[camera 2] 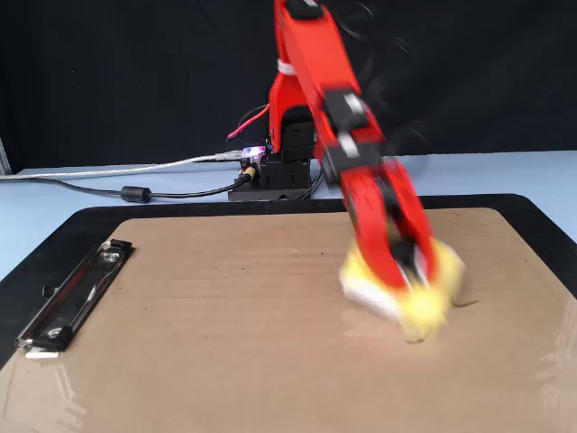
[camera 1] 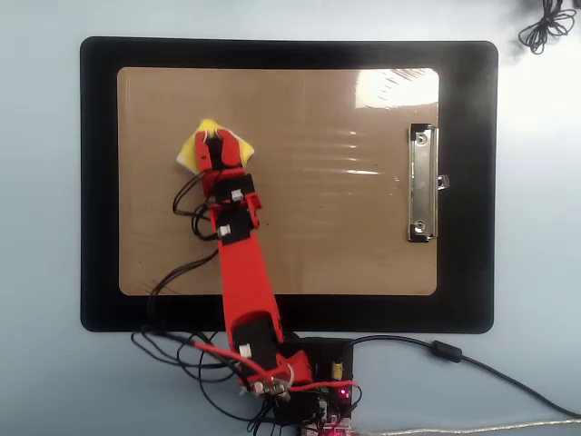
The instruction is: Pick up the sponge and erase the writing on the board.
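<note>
The soft, light sponge (camera 1: 211,145) is clamped between the jaws at its centre knob and pressed on the board (camera 1: 318,227).

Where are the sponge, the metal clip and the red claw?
sponge (camera 1: 192,150), overhead view, its yellow left corner.
clip (camera 1: 420,184), overhead view, middle of its bar.
gripper (camera 1: 221,139), overhead view, between its tips.

In the overhead view the gripper (camera 1: 221,145) sits over the sponge (camera 1: 195,149), which lies on the board (camera 1: 300,245) beneath it. The metal clip (camera 1: 420,183) lies well to the gripper's right, on the board's right part. The mat (camera 1: 98,182) lies under the board. The arm's base (camera 1: 309,381) stands behind the gripper, off the mat's near edge.
</note>
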